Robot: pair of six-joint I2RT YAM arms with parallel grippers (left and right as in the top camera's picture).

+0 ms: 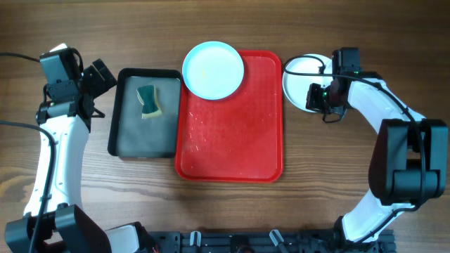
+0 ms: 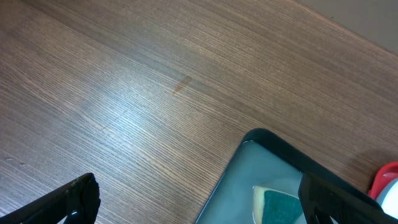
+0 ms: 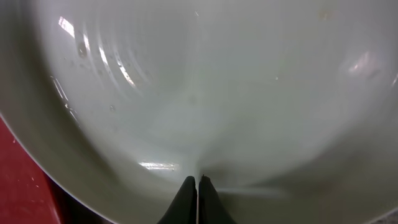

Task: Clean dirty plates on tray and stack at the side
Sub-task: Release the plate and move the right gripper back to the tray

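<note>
The right gripper (image 3: 196, 183) has its fingers pressed together, and a thin pale line between the tips suggests they are pinching the near-right rim of the white plate (image 1: 297, 79). In the right wrist view that plate fills nearly the whole frame, with a sliver of red at the lower left. From overhead it sits off the red tray (image 1: 232, 144), just beside the far end of the tray's right rim. I cannot tell whether it is resting on the wooden table (image 1: 330, 183) or held slightly above it, nor whether another plate lies beneath it. The step in hand looks like setting this plate down at the side, where the stack is meant to go. A pale blue plate (image 1: 213, 69) sits on the tray's far-left corner, overlapping the rim, so the job seems only partly done. The left gripper (image 2: 200, 190) is spread wide and empty, hanging over bare table just left of the dark grey pan (image 1: 126, 133), where the green sponge (image 1: 148, 102) lies. The next move likely calls for the right fingers to let go of the white plate and draw away without dragging it. The blue plate would then need wiping and carrying over to the stack.
</note>
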